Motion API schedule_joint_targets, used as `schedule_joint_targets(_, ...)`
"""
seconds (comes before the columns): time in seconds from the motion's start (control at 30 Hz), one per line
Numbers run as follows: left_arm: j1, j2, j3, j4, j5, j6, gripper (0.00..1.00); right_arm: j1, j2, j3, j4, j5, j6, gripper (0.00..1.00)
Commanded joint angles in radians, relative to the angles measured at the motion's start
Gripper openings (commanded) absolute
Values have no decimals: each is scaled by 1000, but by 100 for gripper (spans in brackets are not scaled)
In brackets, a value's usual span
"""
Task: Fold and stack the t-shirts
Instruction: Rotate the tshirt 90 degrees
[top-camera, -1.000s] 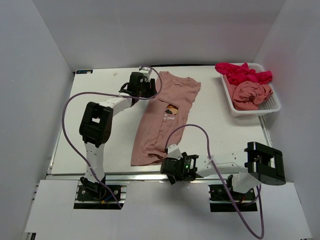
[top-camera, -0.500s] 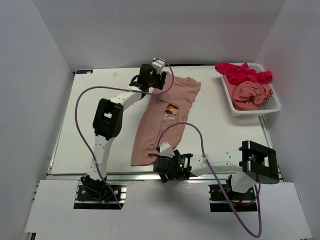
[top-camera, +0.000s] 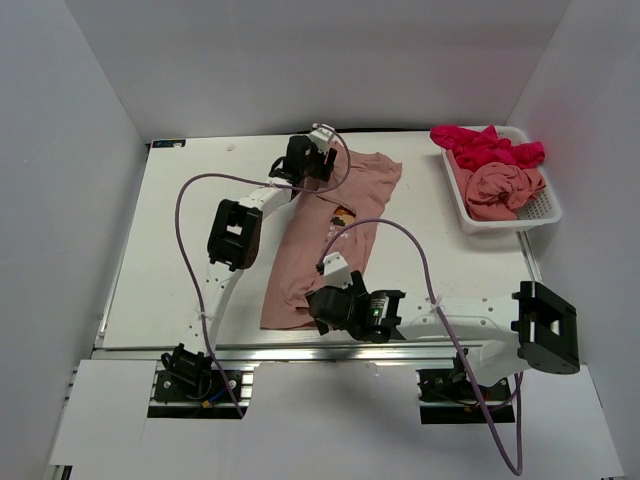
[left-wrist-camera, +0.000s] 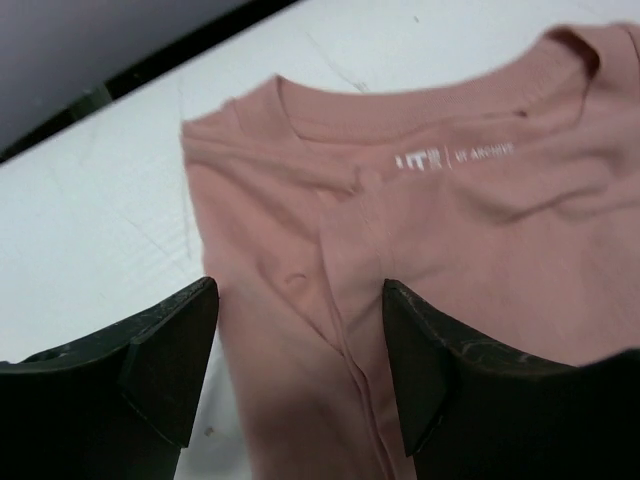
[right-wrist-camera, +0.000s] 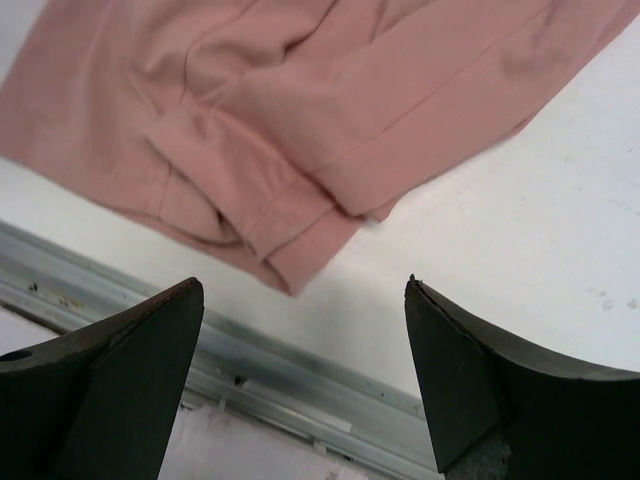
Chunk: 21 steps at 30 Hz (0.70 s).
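I note the white table (top-camera: 170, 250) carrying one salmon-pink t-shirt (top-camera: 305, 262), laid flat as a long narrow strip with its sides turned in, collar (left-wrist-camera: 400, 110) at the far end and hem close to the near edge. At the far right corner stands a white mesh basket (top-camera: 505, 226); it holds a bunched magenta-red t-shirt (top-camera: 485, 146) at the back and a second salmon-pink t-shirt (top-camera: 505, 188) crumpled in front of it. The left gripper (left-wrist-camera: 298, 335) hangs over the collar end of the laid shirt, jaws wide apart with only cloth below them and nothing clamped; I cannot tell whether the tips touch the fabric. The right gripper (right-wrist-camera: 303, 300) sits over the hem corner beside the metal rail (right-wrist-camera: 300, 385) at the table's near edge, jaws fully spread, holding nothing. A small chest print (top-camera: 343, 215) faces up, and a white neck label (left-wrist-camera: 455, 155) shows inside the collar
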Motion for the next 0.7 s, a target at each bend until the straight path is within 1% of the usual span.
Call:
schedule_joint_targets(0.0, 18, 20, 81, 29, -30, 4, 77, -18, 0, 27, 35, 44, -40, 86)
schedule_joint_targets(0.13, 31, 32, 98, 3, -76, -27, 77, -18, 33, 71, -4, 67, -50, 86)
schedule_joint_targets(0.4, 93, -17, 59, -103, -99, -26, 77, -24, -23, 59, 6, 73, -63, 86)
schedule_joint_targets(0.43, 99, -17, 63, -112, -128, -27, 77, -24, -26, 58, -2, 78, -60, 86)
schedule_joint_targets(0.53, 117, 0, 106, -160, -149, -33, 77, -24, -32, 58, -1, 87, -66, 87)
schedule_joint_targets(0.67, 130, 12, 124, -162, -168, -18, 77, -24, -13, 67, 9, 70, -75, 86)
